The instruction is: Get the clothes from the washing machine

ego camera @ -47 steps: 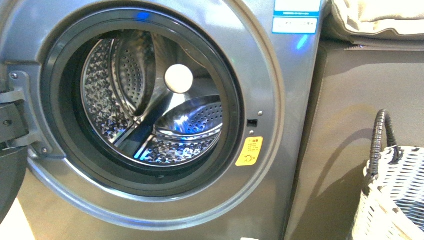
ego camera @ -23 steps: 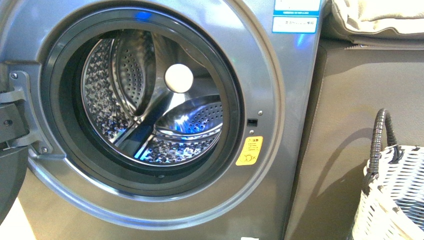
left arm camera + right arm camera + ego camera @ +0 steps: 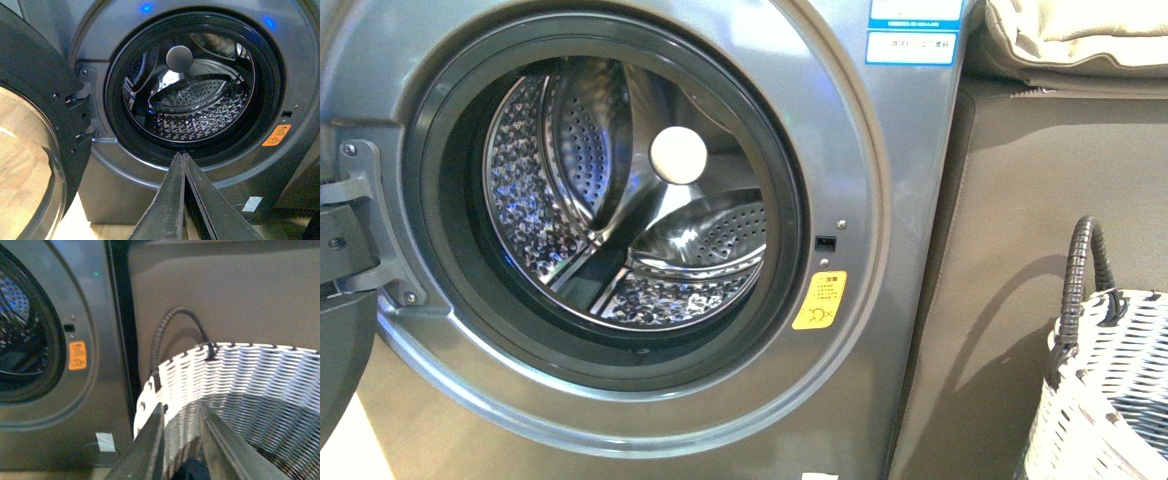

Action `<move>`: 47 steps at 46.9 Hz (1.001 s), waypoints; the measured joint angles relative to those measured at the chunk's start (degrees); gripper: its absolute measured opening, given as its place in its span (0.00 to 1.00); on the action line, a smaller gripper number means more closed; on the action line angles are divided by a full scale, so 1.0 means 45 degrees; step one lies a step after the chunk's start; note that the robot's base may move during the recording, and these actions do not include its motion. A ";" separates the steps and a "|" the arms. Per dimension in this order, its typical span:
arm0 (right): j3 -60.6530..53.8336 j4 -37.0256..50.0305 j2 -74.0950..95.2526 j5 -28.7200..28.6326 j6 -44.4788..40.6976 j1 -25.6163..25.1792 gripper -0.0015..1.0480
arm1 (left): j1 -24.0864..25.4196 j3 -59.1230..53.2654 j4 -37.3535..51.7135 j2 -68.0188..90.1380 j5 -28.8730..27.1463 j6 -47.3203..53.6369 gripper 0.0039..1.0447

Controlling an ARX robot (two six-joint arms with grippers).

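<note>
1. Front view, left and centre of frame: washing machine (image 3: 910, 200), door swung open at far left, perforated steel drum (image 3: 530, 200) showing.
2. Lower right corner: white woven basket (image 3: 1110, 400).
3. Left gripper (image 3: 182, 156): pressed together, empty, pointing at the porthole's lower rim.
4. Right gripper (image 3: 181, 407): slightly spread over the basket.
5. Dark navy clothes (image 3: 189, 471): small patch between those fingers, inside the basket.

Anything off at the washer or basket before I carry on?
Nothing stands out. The washing machine has its door swung open and intact, and no clothes show in the drum. The basket stands upright beside it.
</note>
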 joint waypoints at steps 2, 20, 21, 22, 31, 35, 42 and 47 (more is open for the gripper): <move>0.0000 -0.0772 -0.0695 -0.0238 -0.0015 -0.0194 0.12 | 0.0296 -0.0345 0.0102 -0.0223 0.0262 0.0000 0.03; 0.0005 -0.1379 -0.1622 -0.2992 -0.0044 -0.3016 0.02 | 0.3070 -0.2361 0.0661 -0.1622 0.2943 0.0024 0.03; 0.0005 -0.1379 -0.1622 -0.2997 -0.0039 -0.3016 0.02 | 0.3070 -0.2458 0.0695 -0.1685 0.2939 0.0024 0.03; 0.0005 -0.1379 -0.1622 -0.2992 -0.0039 -0.3016 0.02 | 0.3070 -0.2516 0.0709 -0.1724 0.2939 0.0024 0.03; 0.0005 -0.1379 -0.1622 -0.2982 -0.0039 -0.3031 0.02 | 0.3070 -0.3045 0.0850 -0.2098 0.2934 0.0034 0.03; 0.0005 -0.1379 -0.1622 -0.2982 -0.0039 -0.3031 0.02 | 0.3070 -0.3254 0.0899 -0.2273 0.2934 0.0034 0.03; 0.0005 -0.1379 -0.1622 -0.2982 -0.0039 -0.3031 0.02 | 0.3070 -0.3473 0.0933 -0.2453 0.2934 0.0039 0.03; 0.0005 -0.1379 -0.1622 -0.2982 -0.0039 -0.3031 0.02 | 0.3070 -0.3594 0.0933 -0.2550 0.2934 0.0039 0.03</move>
